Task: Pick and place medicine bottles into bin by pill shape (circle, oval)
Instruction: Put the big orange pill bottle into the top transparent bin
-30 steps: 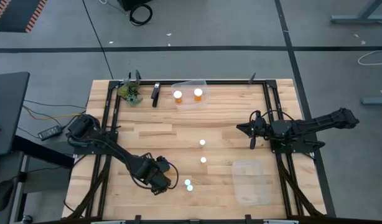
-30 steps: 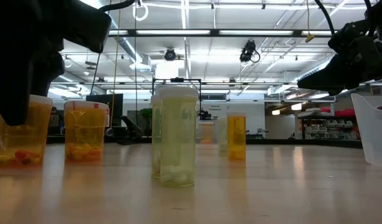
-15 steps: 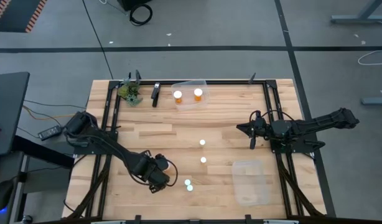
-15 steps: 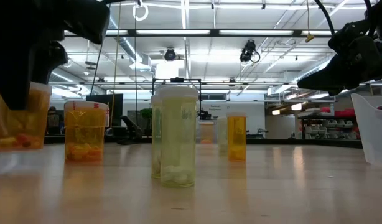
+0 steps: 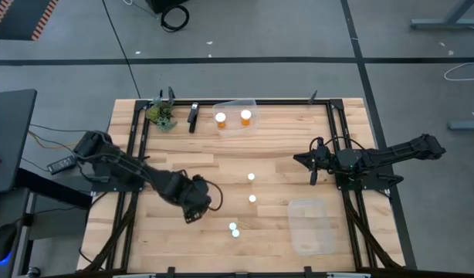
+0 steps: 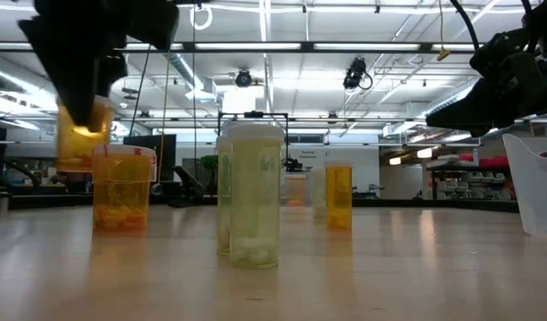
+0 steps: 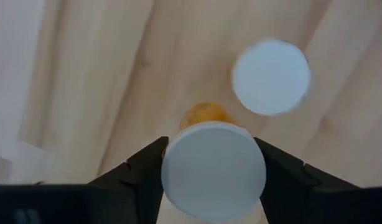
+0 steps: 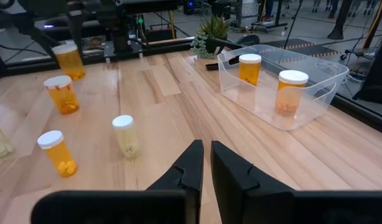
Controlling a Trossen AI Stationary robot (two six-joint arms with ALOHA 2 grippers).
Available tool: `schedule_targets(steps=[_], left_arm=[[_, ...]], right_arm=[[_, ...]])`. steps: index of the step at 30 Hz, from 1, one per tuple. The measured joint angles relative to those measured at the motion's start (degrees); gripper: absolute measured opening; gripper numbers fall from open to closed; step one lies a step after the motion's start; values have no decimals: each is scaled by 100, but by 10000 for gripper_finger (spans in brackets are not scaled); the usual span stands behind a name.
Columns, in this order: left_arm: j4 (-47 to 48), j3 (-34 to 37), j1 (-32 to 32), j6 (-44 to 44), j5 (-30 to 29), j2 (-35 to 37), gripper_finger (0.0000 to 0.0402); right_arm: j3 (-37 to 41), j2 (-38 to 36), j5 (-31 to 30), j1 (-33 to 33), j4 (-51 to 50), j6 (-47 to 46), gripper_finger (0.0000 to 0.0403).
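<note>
My left gripper [image 5: 192, 202] is shut on an orange medicine bottle with a white cap [image 6: 83, 138], held above the table left of centre. It also shows in the right wrist view [image 8: 69, 60]. Another orange bottle [image 6: 122, 187] stands on its base on the table just below and beside it; its cap shows in the left wrist view [image 7: 271, 76]. Pale bottles [image 5: 251, 177] [image 5: 252, 199] [image 5: 234, 229] stand near the table's middle. My right gripper [image 5: 313, 166] waits shut and empty at the right. My left gripper pinches the bottle's top end at the white cap [image 7: 214, 171] between its two fingers [image 7: 147, 163], one on each side. The fingers come from above, pointing down. The bottle hangs upright below them, its orange body [image 6: 81, 147] clear of the table.
A clear bin [image 5: 252, 104] at the far edge holds two orange bottles [image 5: 221, 118] [image 5: 245, 116]. Another clear bin [image 5: 310, 225] stands at the near right. A small plant [image 5: 161, 114] and a dark object [image 5: 193, 116] sit at the far left.
My left gripper has risen and gone toward the table's far edge with the orange bottle. The bottle, standing on the table a second ago, is now lifted clear and stays upright.
</note>
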State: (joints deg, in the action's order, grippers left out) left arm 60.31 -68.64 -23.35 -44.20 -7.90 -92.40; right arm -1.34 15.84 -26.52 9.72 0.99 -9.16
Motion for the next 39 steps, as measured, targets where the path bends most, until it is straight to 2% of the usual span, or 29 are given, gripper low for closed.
schedule_targets(steps=[7, 16, 22, 27, 39], left_arm=[[-107, 0, 712, 925, -9, 0, 219], [-884, 0, 1527, 2082, 1, 0, 221], [-1850, 0, 2220, 2854, -63, -22, 217], [-2763, 0, 2874, 3469, -490, -22, 219], [-4386, 0, 4364, 4169, -387, -22, 216]], right_arm=[[0, 0, 0, 0, 0, -1, 37], [0, 0, 0, 0, 0, -1, 37], [0, 0, 0, 0, 0, -1, 37], [0, 0, 0, 1, 0, 0, 37], [0, 0, 0, 0, 0, -1, 37]])
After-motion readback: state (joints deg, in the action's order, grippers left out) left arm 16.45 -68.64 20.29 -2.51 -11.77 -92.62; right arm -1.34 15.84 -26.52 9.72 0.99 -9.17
